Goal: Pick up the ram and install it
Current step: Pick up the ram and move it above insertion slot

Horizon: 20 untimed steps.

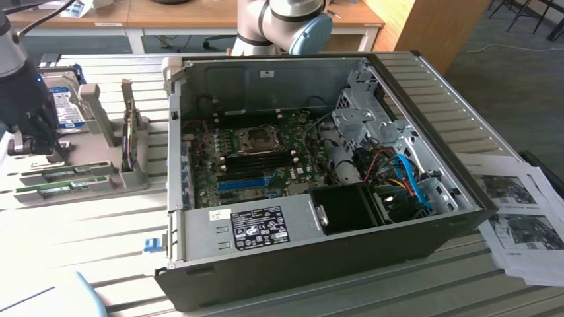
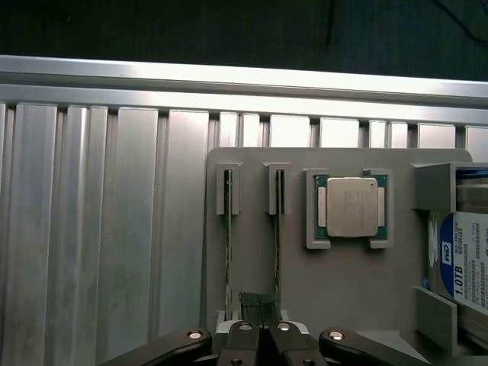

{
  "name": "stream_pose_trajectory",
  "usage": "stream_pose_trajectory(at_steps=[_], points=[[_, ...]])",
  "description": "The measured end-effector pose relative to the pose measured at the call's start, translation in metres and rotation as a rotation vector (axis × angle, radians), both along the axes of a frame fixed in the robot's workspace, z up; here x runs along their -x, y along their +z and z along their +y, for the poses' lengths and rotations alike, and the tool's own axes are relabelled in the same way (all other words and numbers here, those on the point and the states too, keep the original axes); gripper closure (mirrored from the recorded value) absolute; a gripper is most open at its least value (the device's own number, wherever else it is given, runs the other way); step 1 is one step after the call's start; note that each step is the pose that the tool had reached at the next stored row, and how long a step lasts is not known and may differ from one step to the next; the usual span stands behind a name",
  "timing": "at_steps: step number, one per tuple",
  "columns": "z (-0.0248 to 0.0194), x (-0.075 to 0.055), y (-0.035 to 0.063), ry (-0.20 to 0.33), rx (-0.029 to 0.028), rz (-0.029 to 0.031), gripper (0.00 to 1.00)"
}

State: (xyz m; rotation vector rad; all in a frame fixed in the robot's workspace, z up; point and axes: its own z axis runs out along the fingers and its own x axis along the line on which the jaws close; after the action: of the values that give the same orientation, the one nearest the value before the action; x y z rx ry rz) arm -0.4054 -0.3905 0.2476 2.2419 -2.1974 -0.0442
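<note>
Two green ram sticks stand on edge in a grey holder tray (image 2: 343,290), one (image 2: 228,252) beside the other (image 2: 277,252). In the exterior view they lie at that view's left, ram (image 1: 66,174) and ram (image 1: 51,189). My gripper (image 2: 263,339) hangs above the near ends of the two sticks, its fingers shut together with nothing between them. From outside, the gripper (image 1: 37,148) shows just over the tray, well away from the open computer case (image 1: 458,218). The motherboard (image 1: 264,158) lies bare inside the case, with its dark memory slots in the middle.
A CPU chip (image 2: 351,207) sits in the tray next to the sticks, and a hard drive (image 2: 467,263) with a blue-white label stands past it. The slatted metal table (image 2: 91,229) runs on beyond the tray. Printed sheets (image 1: 520,218) lie at the exterior view's right.
</note>
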Motion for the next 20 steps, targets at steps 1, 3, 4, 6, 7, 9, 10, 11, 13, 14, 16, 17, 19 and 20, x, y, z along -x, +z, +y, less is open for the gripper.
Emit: stream_pose_trajectory(at_steps=[1, 3, 4, 6, 7, 9, 10, 11, 13, 14, 16, 17, 19, 20], points=[[0.0, 0.0, -0.0012, 0.0, 0.0, 0.0, 0.91], [0.0, 0.0, -0.0037, 0.0, 0.0001, 0.0, 0.91], [0.0, 0.0, -0.0047, 0.0, 0.0, 0.0, 0.91], [0.0, 0.0001, -0.0049, 0.0, 0.0003, 0.0004, 0.91], [0.0, 0.0001, -0.0049, 0.0, 0.0004, 0.0004, 0.91], [0.0, 0.0, -0.005, 0.0, 0.0002, 0.0002, 0.91], [0.0, 0.0, -0.005, 0.0, 0.0002, 0.0001, 0.91], [0.0, 0.0, -0.005, 0.0, 0.0002, 0.0002, 0.91], [0.0, 0.0, -0.005, 0.0, 0.0001, 0.0002, 0.9], [0.0, 0.0, -0.005, 0.0, 0.0002, 0.0001, 0.9], [0.0, 0.0, -0.005, 0.0, 0.0002, 0.0001, 0.84], [0.0, 0.0, -0.0051, 0.0, 0.0002, 0.0001, 0.77], [0.0, 0.0, -0.0051, 0.0, 0.0002, 0.0001, 0.77], [0.0, 0.0, -0.005, 0.0, 0.0002, 0.0002, 0.77]])
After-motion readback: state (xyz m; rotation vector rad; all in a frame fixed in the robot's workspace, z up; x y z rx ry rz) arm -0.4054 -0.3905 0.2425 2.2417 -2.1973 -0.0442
